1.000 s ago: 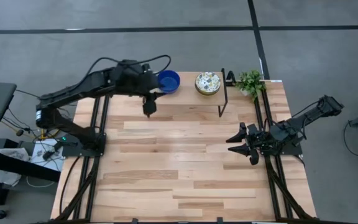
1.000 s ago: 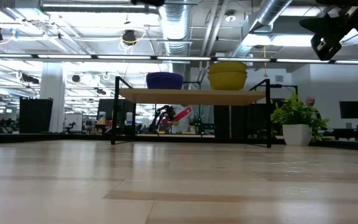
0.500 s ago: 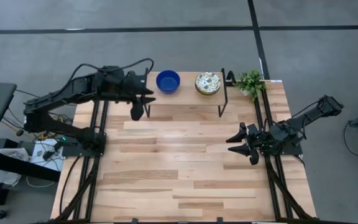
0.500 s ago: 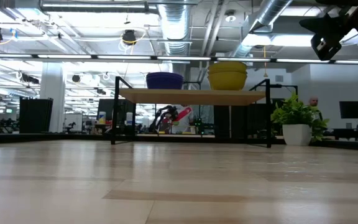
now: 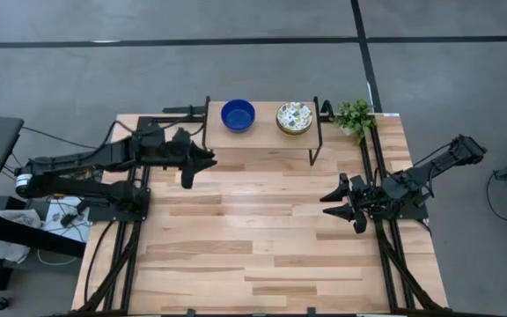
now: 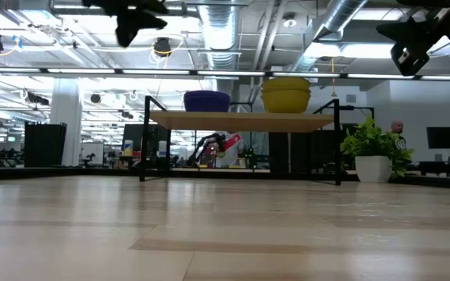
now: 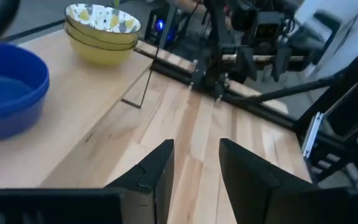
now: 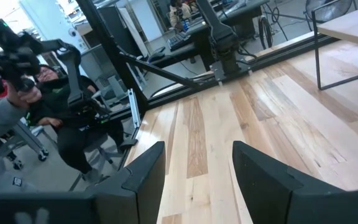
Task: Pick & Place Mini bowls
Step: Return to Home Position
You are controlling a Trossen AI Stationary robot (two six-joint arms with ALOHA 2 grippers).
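The left gripper [image 7: 196, 146] has its 2 fingers a little apart and holds nothing. It hangs over the table [image 5: 262, 255] at 10 o'clock, near the shelf [image 5: 262, 138] edge. The right gripper [image 8: 197, 146], fingers apart and empty too, waits at 3 o'clock. Bare wood lies between them. The blue bowls [image 5: 238, 115] and flowery bowls [image 5: 294, 118] sit stacked on the shelf at 12 o'clock.

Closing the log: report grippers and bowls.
Left gripper empty, jaws open, left of shelf. Right gripper open, parked right. Blue bowls and patterned bowls on shelf. No obstruction.
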